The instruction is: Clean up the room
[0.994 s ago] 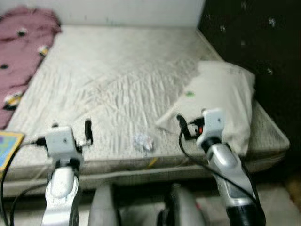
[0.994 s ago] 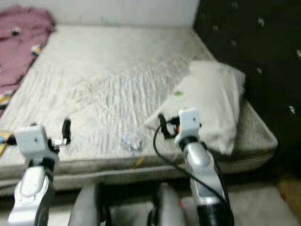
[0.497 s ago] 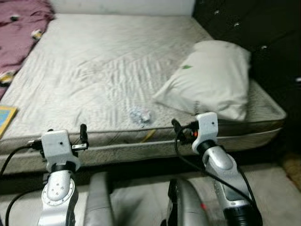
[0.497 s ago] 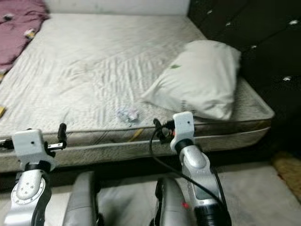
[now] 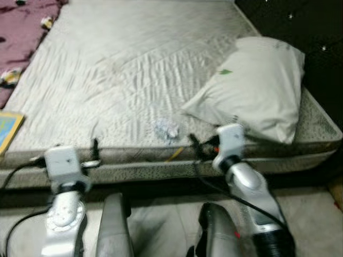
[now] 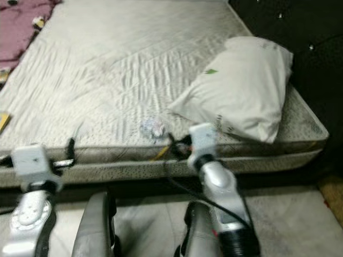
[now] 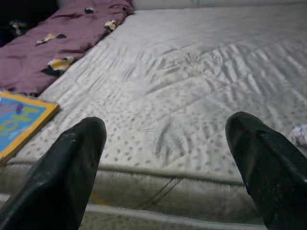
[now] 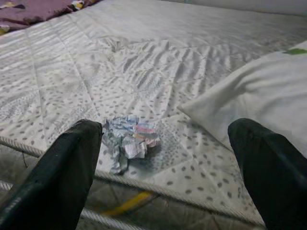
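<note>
One crumpled wrapper (image 8: 128,141) on mattress (image 5: 139,69); print unreadable

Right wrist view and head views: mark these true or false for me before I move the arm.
1. A crumpled wrapper lies on the mattress near its front edge. True.
2. The right gripper is shut on the wrapper. False: its fingers are spread open, short of it.
3. The pillow lies on the robot's right side of the mattress. True.
4. The left gripper holds the book. False: it is open and holds nothing; the book lies at the mattress edge.
</note>
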{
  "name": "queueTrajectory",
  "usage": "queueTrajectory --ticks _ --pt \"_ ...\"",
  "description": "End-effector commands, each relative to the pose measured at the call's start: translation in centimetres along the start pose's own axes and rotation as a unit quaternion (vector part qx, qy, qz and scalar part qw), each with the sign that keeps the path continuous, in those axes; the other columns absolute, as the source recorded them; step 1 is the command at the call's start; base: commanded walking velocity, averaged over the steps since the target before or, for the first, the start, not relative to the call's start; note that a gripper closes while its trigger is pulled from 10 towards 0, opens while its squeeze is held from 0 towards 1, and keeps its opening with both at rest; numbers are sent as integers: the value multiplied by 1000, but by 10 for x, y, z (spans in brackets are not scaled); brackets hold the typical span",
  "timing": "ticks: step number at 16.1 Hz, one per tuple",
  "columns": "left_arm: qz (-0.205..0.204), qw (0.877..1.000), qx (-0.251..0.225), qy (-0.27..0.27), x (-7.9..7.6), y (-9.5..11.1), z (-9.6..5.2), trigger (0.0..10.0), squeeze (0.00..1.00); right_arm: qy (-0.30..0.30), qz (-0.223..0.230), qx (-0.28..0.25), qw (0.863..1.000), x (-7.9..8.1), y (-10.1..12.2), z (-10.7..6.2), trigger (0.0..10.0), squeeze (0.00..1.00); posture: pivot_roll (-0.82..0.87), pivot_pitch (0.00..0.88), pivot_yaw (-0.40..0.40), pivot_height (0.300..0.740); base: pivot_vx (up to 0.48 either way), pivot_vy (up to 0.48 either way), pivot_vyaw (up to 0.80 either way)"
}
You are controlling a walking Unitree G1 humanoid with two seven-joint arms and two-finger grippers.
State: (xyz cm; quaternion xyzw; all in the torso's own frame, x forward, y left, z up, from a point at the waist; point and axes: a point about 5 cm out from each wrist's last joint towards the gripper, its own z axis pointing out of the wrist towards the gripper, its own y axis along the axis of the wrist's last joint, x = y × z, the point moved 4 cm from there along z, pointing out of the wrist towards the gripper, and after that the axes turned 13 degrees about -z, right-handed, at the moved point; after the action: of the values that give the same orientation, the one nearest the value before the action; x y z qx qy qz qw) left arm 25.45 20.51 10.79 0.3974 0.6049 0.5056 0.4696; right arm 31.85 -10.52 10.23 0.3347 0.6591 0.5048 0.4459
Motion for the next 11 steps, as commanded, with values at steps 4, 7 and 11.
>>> queueTrajectory --ticks 4,7,11 --pt "-8 1000 2 -19 -10 1 -3 10000 0 0 -3 14 1000 -7 -6 -5 10000 0 -25 79 -66 569 409 0 0" --pt "-7 1000 8 -19 -10 -1 -3 10000 0 6 6 23 1000 -5 -9 -5 10000 0 -23 82 -70 569 270 0 0" --pt "-7 1000 6 -9 -8 1 -5 10000 0 24 13 38 999 -2 -13 0 10000 0 -3 101 -81 569 0 0 0"
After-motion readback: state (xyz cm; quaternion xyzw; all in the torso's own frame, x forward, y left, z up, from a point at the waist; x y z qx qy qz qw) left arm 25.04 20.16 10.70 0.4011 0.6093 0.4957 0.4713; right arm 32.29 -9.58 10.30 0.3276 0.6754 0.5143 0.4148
